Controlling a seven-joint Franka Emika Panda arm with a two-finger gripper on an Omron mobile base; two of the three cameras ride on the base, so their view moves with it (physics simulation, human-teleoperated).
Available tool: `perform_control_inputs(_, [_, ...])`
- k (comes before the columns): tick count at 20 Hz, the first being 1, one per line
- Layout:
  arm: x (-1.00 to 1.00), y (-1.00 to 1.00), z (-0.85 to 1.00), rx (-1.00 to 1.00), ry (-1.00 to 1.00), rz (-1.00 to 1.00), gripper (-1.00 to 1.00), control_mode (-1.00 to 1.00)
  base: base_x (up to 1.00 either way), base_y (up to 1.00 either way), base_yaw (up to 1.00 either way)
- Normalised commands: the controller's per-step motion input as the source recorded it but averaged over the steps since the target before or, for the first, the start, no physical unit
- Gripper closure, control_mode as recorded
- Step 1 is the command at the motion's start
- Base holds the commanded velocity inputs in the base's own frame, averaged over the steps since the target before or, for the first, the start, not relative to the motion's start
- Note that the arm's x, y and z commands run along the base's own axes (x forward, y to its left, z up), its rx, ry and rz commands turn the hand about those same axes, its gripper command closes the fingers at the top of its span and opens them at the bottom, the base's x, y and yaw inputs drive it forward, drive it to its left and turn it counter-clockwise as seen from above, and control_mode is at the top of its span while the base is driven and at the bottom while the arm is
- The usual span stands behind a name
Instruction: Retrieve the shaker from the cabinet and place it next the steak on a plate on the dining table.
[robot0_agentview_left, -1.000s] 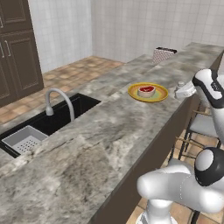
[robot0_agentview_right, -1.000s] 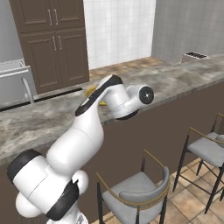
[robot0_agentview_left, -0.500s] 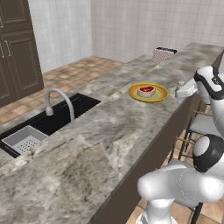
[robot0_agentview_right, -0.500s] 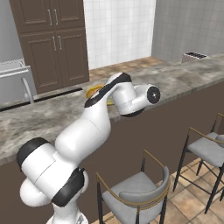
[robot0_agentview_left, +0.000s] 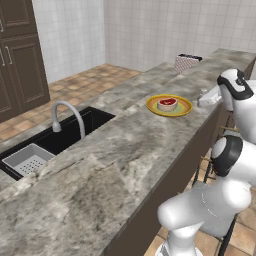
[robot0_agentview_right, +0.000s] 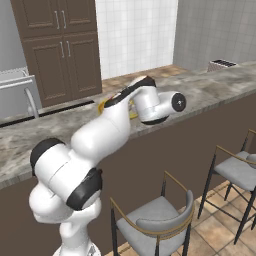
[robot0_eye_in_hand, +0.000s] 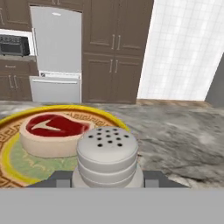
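Note:
The pale grey shaker (robot0_eye_in_hand: 107, 153) with a perforated cap sits between my dark fingertips (robot0_eye_in_hand: 61, 180), upright and close to the stone top of the dining table (robot0_eye_in_hand: 175, 135). My gripper (robot0_eye_in_hand: 107, 180) is shut on the shaker. Just beyond it lies the steak (robot0_eye_in_hand: 54, 129) on the yellow plate (robot0_eye_in_hand: 13, 168). From the left base view my gripper (robot0_agentview_left: 202, 99) hovers at the table's (robot0_agentview_left: 125, 150) near edge, right of the plate (robot0_agentview_left: 181, 110) with the steak (robot0_agentview_left: 167, 104). Which of the dark cabinets is the task's cabinet I cannot tell.
A black sink (robot0_agentview_left: 65, 135) with a curved faucet (robot0_agentview_left: 67, 117) and a white strainer basket (robot0_agentview_left: 27, 159) sits left in the counter. A toaster (robot0_agentview_left: 187, 62) stands at the far end. Bar stools (robot0_agentview_right: 150, 220) line the near side. Dark brown cabinets (robot0_agentview_right: 60, 50) cover the far wall.
The hand with the shaker has edged a little closer to the plate, and the arm's elbow has swung up and outward. Plate and steak have not moved.

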Motion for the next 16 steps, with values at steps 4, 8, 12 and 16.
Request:
perform_control_inputs(4, [0.53, 0.08, 0.0, 0.0, -0.01, 0.0, 1.0, -1.0, 0.0, 0.0, 0.0])
perform_control_inputs(8, [0.46, 0.03, 0.0, 0.0, -0.02, 0.0, 1.0, -1.0, 0.0, 0.0, 0.0])
perform_control_inputs(12, [0.34, -0.03, 0.0, 0.0, -0.05, 0.0, 1.0, -1.0, 0.0, 0.0, 0.0])
perform_control_inputs(16, [0.38, 0.0, 0.0, 0.0, -0.04, 0.0, 1.0, -1.0, 0.0, 0.0, 0.0])
